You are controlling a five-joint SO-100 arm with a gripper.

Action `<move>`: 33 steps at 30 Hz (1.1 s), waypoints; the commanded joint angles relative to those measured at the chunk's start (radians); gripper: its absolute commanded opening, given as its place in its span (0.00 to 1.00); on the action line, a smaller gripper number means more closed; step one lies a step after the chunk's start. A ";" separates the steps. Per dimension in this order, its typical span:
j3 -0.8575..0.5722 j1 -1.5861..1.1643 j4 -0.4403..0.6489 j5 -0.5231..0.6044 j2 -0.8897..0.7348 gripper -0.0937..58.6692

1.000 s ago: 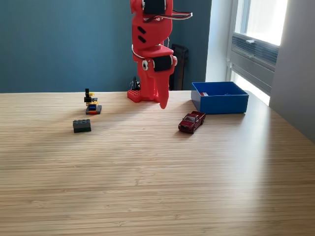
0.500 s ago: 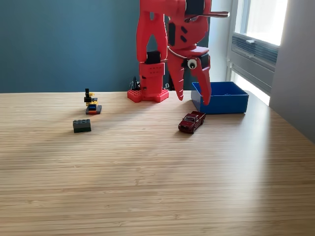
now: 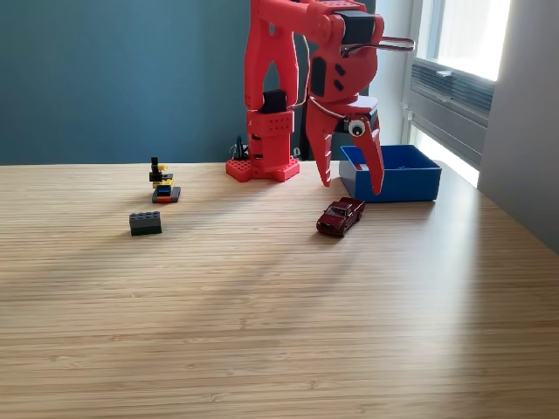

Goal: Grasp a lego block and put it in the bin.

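We see a pale wooden table (image 3: pixel 262 305) before a teal wall (image 3: pixel 105 78). Our red hand (image 3: pixel 351 185) hangs spread wide and empty above the toy car (image 3: pixel 340 216), beside the bin (image 3: pixel 393 185) near the table's right edge in the exterior view. A grey lego block (image 3: pixel 145 223) lies well left; the near table is bare.

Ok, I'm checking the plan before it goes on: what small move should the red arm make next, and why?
Probably lower onto the toy car and close on it. The open red gripper hangs empty above the small dark-red toy car, beside the shallow blue plastic bin. The dark grey lego block and the small multicoloured lego figure sit far off on the wooden table, ungrasped.
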 commanded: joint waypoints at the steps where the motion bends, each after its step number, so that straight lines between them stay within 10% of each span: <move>1: 0.031 -0.005 -0.048 -0.002 0.017 0.53; 33: 0.316 -0.025 -0.417 0.129 0.017 0.38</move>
